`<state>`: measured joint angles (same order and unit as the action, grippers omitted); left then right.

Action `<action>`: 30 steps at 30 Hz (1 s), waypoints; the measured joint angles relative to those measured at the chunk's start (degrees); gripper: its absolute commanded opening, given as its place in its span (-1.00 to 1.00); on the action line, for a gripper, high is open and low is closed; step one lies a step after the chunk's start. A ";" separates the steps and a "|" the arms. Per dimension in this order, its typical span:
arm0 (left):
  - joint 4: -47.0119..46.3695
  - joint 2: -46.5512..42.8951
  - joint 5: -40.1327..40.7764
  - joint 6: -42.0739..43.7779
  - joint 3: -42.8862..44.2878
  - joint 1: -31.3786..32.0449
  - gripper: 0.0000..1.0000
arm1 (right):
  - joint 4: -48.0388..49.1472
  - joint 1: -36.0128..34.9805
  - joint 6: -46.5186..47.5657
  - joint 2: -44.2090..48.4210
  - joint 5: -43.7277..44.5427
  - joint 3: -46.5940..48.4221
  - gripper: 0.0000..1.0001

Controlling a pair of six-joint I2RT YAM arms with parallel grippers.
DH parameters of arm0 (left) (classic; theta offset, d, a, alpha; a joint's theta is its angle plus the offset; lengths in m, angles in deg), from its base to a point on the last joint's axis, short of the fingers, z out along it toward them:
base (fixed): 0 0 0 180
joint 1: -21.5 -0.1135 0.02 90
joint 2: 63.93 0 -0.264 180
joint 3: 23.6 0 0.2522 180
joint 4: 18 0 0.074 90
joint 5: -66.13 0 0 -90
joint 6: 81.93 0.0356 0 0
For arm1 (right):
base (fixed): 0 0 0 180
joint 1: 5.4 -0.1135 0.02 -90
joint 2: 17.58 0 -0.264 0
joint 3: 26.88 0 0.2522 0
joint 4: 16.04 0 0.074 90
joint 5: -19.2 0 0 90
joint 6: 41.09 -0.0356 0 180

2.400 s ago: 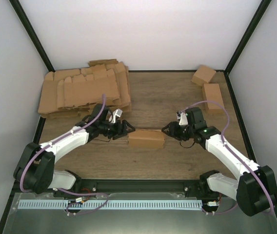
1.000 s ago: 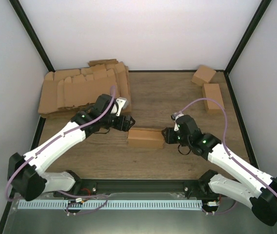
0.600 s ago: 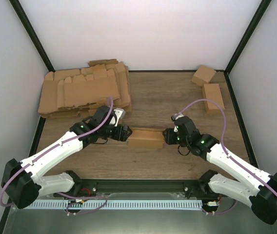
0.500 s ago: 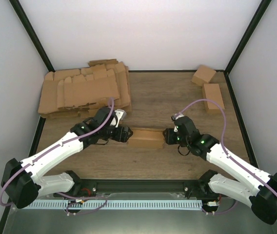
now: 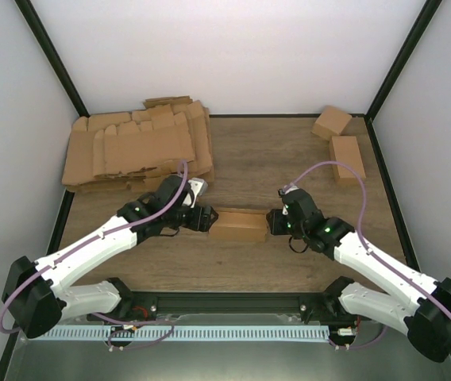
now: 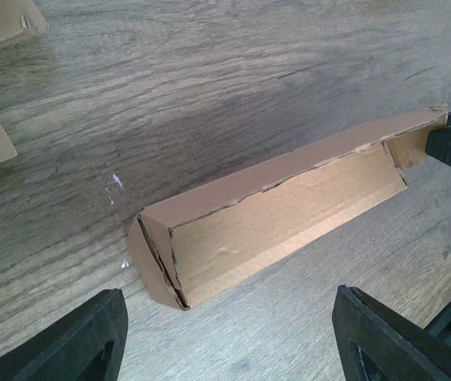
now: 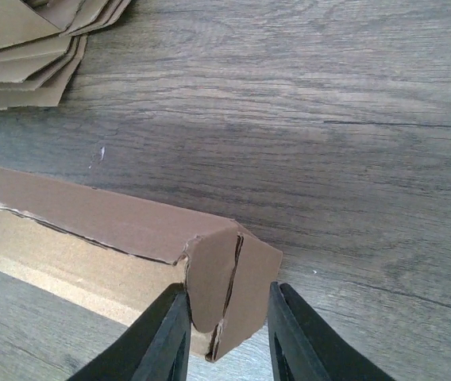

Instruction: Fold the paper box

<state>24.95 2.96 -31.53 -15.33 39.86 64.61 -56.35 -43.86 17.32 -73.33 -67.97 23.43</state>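
The paper box [image 5: 238, 225] is a small oblong brown box lying on the wooden table between the two arms. In the left wrist view the paper box [image 6: 281, 214] has its long side open toward the camera and a slit end flap nearest me. My left gripper [image 5: 202, 218] sits just off the box's left end, open [image 6: 229, 349] and touching nothing. My right gripper [image 5: 271, 222] is at the box's right end. In the right wrist view its fingers [image 7: 168, 329] are on both sides of the folded end flap [image 7: 229, 278] of the box.
A big pile of flat cardboard blanks [image 5: 138, 147] lies at the back left, close behind the left arm; its edge shows in the right wrist view [image 7: 27, 48]. Two finished small boxes [image 5: 332, 121] [image 5: 346, 157] sit at the back right by the black frame.
My left gripper has risen a little beside the box's left end. The right gripper's fingers have narrowed around the box's right end flap. The box has barely moved.
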 measured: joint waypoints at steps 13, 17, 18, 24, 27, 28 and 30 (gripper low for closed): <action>0.00 1.49 2.34 -2.19 0.00 0.57 0.28 | 0.07 -0.72 -0.42 -1.70 0.02 0.00 -0.75; -0.39 1.49 2.86 -3.41 -0.66 0.66 0.27 | 0.04 -1.09 -0.61 -1.88 0.28 0.00 -0.96; -0.39 1.49 2.93 -3.58 -0.81 0.72 0.27 | 0.02 -1.29 -0.76 -2.01 0.44 0.02 -0.98; -0.83 1.49 3.28 -4.81 -1.62 1.42 0.27 | 0.15 -2.32 -1.20 -2.54 1.99 0.09 -0.99; -1.25 1.49 3.43 -5.22 -1.97 1.86 0.26 | 0.13 -2.75 -1.84 -2.54 2.58 0.09 -0.99; -1.33 1.49 3.48 -5.29 -2.01 1.95 0.26 | 0.13 -2.89 -2.01 -2.54 2.75 0.09 -0.99; -1.55 1.49 3.54 -5.42 -2.05 2.05 0.26 | 0.13 -3.06 -2.38 -2.54 3.04 0.04 -0.99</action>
<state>23.39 4.45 -27.99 -20.75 37.80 66.67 -56.21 -46.92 14.94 -75.86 -64.94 23.48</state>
